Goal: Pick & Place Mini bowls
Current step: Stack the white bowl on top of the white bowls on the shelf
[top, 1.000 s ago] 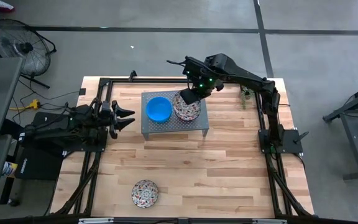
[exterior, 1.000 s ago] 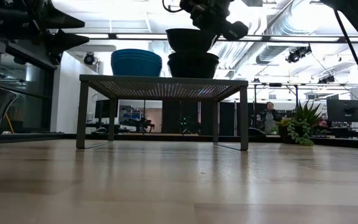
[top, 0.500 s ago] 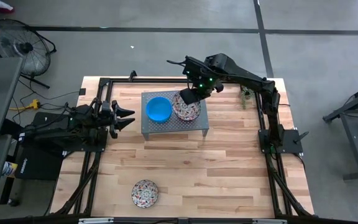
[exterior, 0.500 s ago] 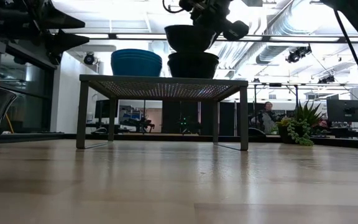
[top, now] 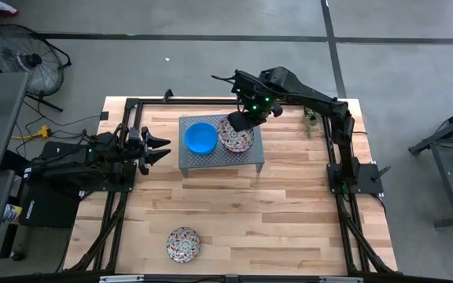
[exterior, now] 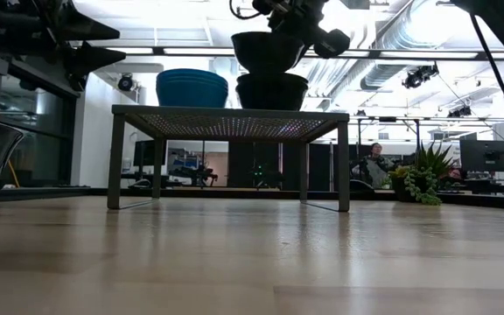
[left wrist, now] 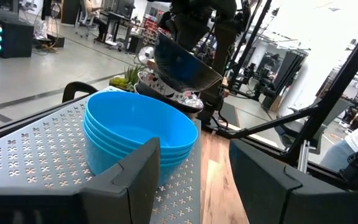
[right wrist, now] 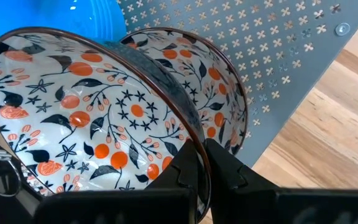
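Overhead and wrist views of a two-arm rig at a wooden bench [top: 289,212]. A grey perforated stand [top: 246,156] sits toward the far middle of the bench. On its left half rests a nested stack of blue bowls [top: 200,138]; on its right half rests a stack of floral bowls [top: 241,143], white inside with orange and dark flowers.

The right gripper [top: 241,119] is above the far edge of the floral stack, its fingers [right wrist: 224,163] clenched on the rim of one floral bowl [right wrist: 86,118]. In the low view this held bowl's bottom meets the rim of the stack beneath it [exterior: 272,90], with no gap visible between the two. In the right wrist view it is tilted, its patterned inside facing the camera, with the stack just behind.

A lone floral bowl [top: 183,244] lies on the bench near its front edge, well apart from the stand.

The left gripper [top: 162,148] waits left of the stand, fingers [left wrist: 138,180] spread and holding nothing, pointing at the blue stack.
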